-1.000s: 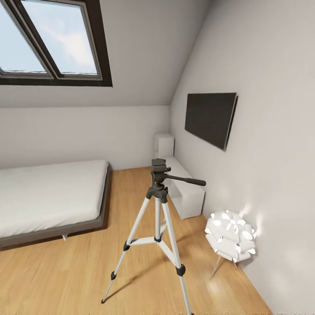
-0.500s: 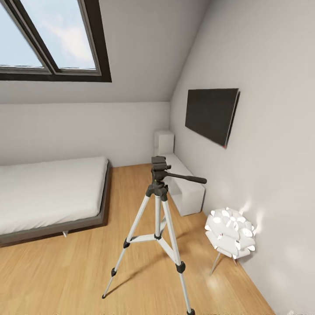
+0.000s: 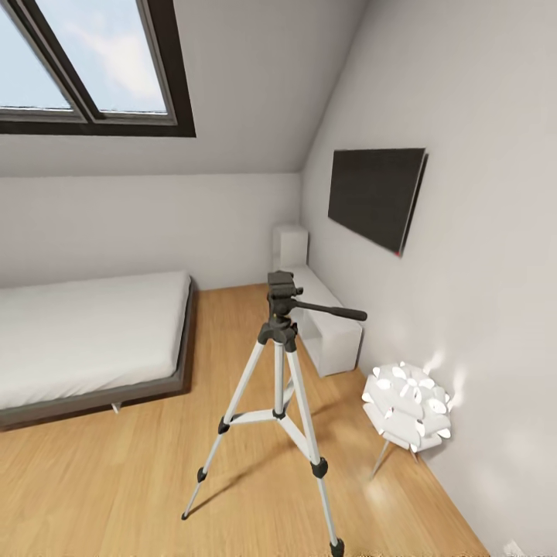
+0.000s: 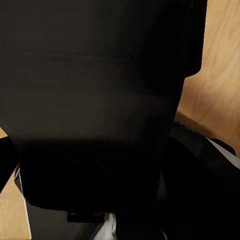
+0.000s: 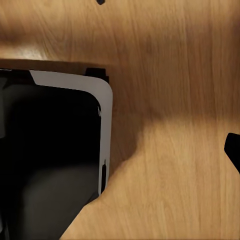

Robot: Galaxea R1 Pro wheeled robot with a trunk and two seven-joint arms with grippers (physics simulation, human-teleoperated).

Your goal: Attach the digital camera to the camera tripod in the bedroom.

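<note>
The camera tripod (image 3: 279,371) stands on the wood floor in the middle of the bedroom, silver-white legs spread. Its black head (image 3: 282,290) is bare on top, and the long pan handle (image 3: 333,311) points right. In the left wrist view a black boxy body, the digital camera (image 4: 95,100), sits right against the lens. It appears held in my left gripper, whose fingers are hidden. In the right wrist view one black fingertip (image 5: 233,150) shows at the frame's edge, with only bare floor across the middle, so my right gripper looks open.
A low grey bed (image 3: 182,363) with a white mattress lies left of the tripod. A white bench (image 3: 333,329) and a white petal lamp (image 3: 408,410) stand along the right wall under a dark screen (image 3: 375,193). My own base (image 5: 50,150) shows below the right wrist.
The whole head view has shifted slightly, so the tripod sits a little higher. Nothing in the room has moved.
</note>
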